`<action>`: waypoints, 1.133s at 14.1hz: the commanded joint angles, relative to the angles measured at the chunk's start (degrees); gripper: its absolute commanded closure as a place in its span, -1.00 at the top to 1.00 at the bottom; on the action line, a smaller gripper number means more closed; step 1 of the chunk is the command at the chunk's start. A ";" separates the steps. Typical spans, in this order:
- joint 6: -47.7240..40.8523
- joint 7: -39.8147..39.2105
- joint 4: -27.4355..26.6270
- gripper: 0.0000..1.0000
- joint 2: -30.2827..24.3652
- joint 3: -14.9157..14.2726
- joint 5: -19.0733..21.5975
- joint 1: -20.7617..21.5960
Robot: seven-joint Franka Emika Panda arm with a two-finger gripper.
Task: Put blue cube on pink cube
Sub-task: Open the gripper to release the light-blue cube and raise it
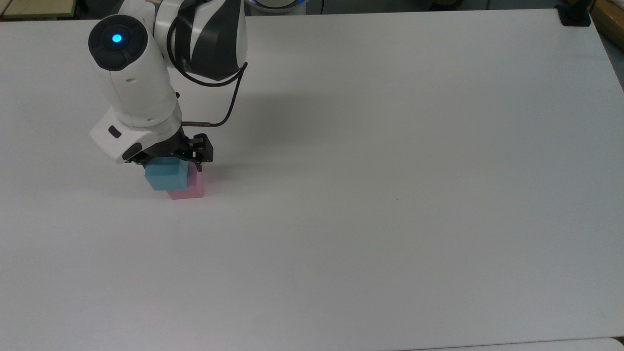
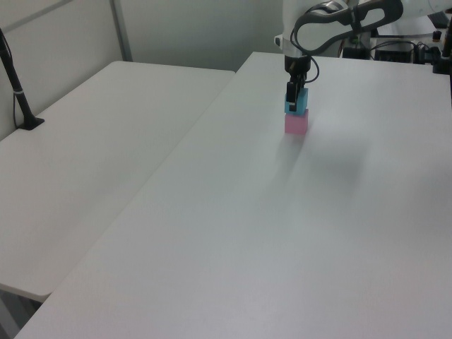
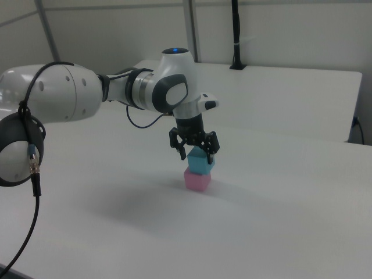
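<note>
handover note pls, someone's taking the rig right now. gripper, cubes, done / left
Gripper: open, fingers straddling the blue cube, apparently not gripping it.
Blue cube: sitting on the pink cube, turned a little relative to it in the right view.
Pink cube: on the white table, toward the top view's left.
Done: the stack looks made and the cube let go.
Left: lift the arm straight up clear of the stack and check the blue cube stays put.
</note>
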 commanded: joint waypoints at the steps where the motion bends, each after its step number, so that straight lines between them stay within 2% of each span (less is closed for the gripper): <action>1: 0.99 0.82 -1.59 1.00 -0.58 -0.64 -0.95 0.90; 4: -0.32 0.21 -1.59 1.00 -2.86 -0.72 -0.95 0.28; 10: -9.55 -2.61 -1.06 1.00 -9.80 -0.72 -1.04 -0.60; 14: -16.84 -1.99 -0.89 1.00 -16.13 -0.02 -0.96 0.28; 16: -20.79 1.41 -0.89 1.00 -19.46 0.07 -0.95 2.99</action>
